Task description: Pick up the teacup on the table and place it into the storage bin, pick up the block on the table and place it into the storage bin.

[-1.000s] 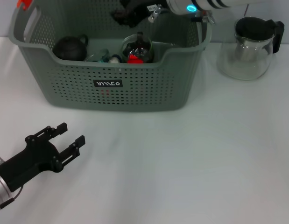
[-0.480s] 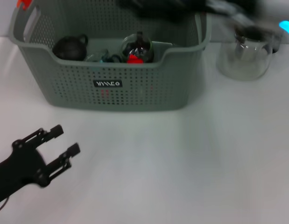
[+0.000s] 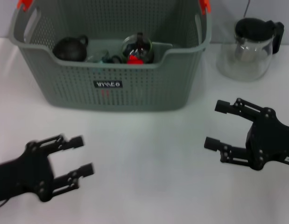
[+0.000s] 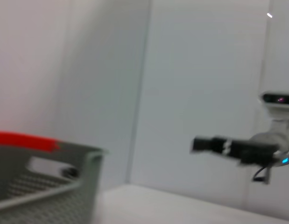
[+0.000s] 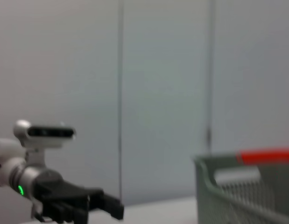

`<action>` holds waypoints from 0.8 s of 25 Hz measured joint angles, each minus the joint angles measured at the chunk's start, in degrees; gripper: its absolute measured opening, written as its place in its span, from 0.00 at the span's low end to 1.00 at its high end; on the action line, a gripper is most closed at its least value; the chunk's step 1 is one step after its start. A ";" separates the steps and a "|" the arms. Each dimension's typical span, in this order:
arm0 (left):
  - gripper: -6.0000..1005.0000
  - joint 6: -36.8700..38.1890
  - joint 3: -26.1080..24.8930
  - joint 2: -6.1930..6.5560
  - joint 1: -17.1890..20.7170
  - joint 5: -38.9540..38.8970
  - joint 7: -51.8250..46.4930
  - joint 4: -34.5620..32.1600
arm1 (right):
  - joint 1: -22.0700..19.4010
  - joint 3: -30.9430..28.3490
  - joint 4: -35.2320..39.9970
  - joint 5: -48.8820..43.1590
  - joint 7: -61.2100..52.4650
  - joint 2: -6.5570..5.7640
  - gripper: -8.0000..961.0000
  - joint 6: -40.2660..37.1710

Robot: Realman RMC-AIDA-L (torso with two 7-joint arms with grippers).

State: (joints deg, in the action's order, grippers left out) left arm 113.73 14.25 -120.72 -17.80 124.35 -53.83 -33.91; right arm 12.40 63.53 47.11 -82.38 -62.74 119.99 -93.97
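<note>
So here's what you've got. Your left tool (image 3: 69,162) hangs well above the bench (image 3: 149,154) at the near left, fingers spread and holding nothing. Up and to the right of it is the one storage bin (image 3: 111,88), grey-green, perforated, with an orange clip on each handle. Inside, going left to right: one dark round teapot-looking thing (image 3: 69,48), some small bits I can't make out, then one clear glass teacup (image 3: 137,45) with something red (image 3: 134,59) showing at its base, which I'd guess is the block. So both task things look like they're already in the bin.

Past the bin sits one glass jug (image 3: 249,44) with a black lid, standing clear of it. Your right tool (image 3: 222,125) hovers over the near right of the bench, fingers also apart and empty, pointing left.

The relation that matters: the bin lies beyond both tools, and neither is clearly the nearer. I'd say you're basically done.
</note>
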 joint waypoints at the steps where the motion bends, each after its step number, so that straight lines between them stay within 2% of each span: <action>1: 0.64 -0.71 0.47 0.00 -0.75 0.59 -0.48 0.19 | 0.60 -1.10 -2.75 -1.19 0.01 -0.04 0.92 0.52; 3: 0.65 -2.44 1.93 -0.18 -2.19 1.48 -0.82 0.57 | 2.66 -2.90 -8.88 -2.97 0.13 -0.43 0.93 0.61; 6: 0.67 -4.49 4.85 -0.70 -3.74 1.80 -0.13 1.04 | 5.76 -3.54 -13.91 -6.16 1.87 -1.18 0.93 0.80; 12: 0.72 -7.38 8.60 -0.72 -5.63 1.85 1.40 3.12 | 7.75 -3.25 -15.12 -10.95 9.40 0.02 0.94 1.99; 16: 0.80 -7.12 8.97 -0.66 -5.61 1.87 2.28 3.13 | 7.99 -3.11 -15.28 -11.17 11.30 0.09 0.94 0.71; 20: 0.79 -6.67 9.09 -0.79 -5.35 1.87 2.96 3.16 | 8.33 -3.38 -15.89 -10.93 11.42 0.07 0.93 0.39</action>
State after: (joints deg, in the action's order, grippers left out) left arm 107.06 23.34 -121.51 -23.15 126.22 -50.87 -30.75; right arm 20.73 60.15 31.22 -93.31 -51.32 120.07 -93.58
